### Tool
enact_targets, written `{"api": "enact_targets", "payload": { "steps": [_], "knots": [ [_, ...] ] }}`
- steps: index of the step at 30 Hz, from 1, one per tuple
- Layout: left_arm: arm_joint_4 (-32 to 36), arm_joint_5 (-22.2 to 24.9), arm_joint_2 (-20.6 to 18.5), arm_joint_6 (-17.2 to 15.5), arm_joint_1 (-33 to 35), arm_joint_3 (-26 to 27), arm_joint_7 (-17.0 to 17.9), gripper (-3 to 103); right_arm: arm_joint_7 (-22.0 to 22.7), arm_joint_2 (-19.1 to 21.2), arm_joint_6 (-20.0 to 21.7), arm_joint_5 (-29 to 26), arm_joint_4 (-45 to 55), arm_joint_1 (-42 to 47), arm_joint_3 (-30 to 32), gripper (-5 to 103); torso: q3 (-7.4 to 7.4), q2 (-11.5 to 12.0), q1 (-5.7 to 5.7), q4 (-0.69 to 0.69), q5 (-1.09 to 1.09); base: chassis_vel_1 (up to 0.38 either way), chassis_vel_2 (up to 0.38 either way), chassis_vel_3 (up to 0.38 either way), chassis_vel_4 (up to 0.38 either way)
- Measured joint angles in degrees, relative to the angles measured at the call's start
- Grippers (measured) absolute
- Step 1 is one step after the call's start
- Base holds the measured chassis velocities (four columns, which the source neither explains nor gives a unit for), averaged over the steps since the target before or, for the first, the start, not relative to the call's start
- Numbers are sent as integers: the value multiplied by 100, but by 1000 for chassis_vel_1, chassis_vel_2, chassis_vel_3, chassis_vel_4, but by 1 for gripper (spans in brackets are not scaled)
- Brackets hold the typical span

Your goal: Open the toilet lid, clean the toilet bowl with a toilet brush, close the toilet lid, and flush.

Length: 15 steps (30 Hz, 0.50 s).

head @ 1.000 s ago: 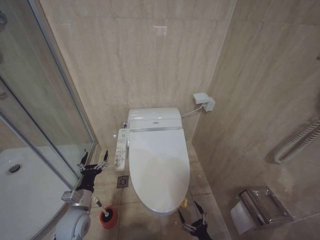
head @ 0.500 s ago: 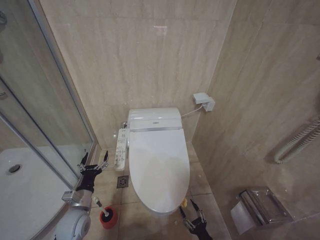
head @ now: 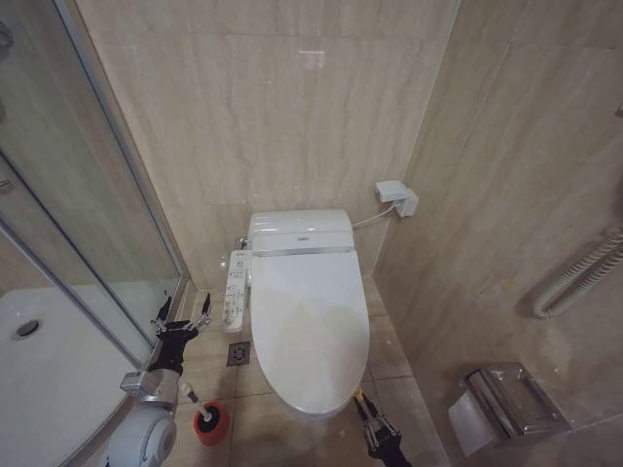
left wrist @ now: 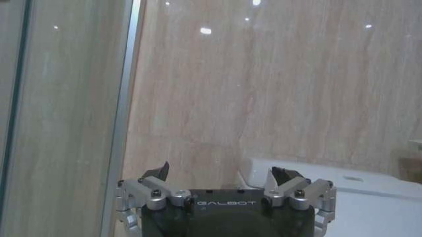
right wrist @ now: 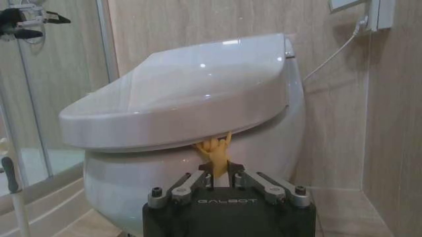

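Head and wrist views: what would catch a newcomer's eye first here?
The glossy white toilet lid, closed, dominates the middle of the tiled corner. At its front edge the right pincer is closing on the small yellow loop hanging from the lid. The left pincer hovers open beside the shower glass, above the toilet brush in its red holder on the floor.

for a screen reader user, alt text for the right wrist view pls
The right gripper is closing on the yellow loop hanging from the front edge of the closed toilet lid. The white bowl sits below, beige tiled wall behind.
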<state>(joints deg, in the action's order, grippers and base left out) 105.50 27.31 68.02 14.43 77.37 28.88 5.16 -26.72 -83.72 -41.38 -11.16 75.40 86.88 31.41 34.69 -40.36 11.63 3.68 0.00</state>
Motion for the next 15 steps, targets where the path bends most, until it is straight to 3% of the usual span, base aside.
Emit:
{"api": "enact_targets", "payload": {
  "steps": [2, 3, 15],
  "knots": [
    [0, -1, -4, 2, 0, 2, -1, 100, -1, 1, -1, 1, 26, 17, -2, 26, 0, 0, 0, 0, 0, 0, 0, 0, 0],
    [0, -1, -6, 3, 0, 4, -2, 100, -2, 1, -2, 2, 39, 27, -4, 15, 0, 0, 0, 0, 0, 0, 0, 0, 0],
    [0, -4, -12, 10, 0, 11, -5, 100, -9, -9, -26, 5, 324, 222, -45, 15, 0, 0, 0, -1, 1, 0, 0, 0, 0]
  ]
}}
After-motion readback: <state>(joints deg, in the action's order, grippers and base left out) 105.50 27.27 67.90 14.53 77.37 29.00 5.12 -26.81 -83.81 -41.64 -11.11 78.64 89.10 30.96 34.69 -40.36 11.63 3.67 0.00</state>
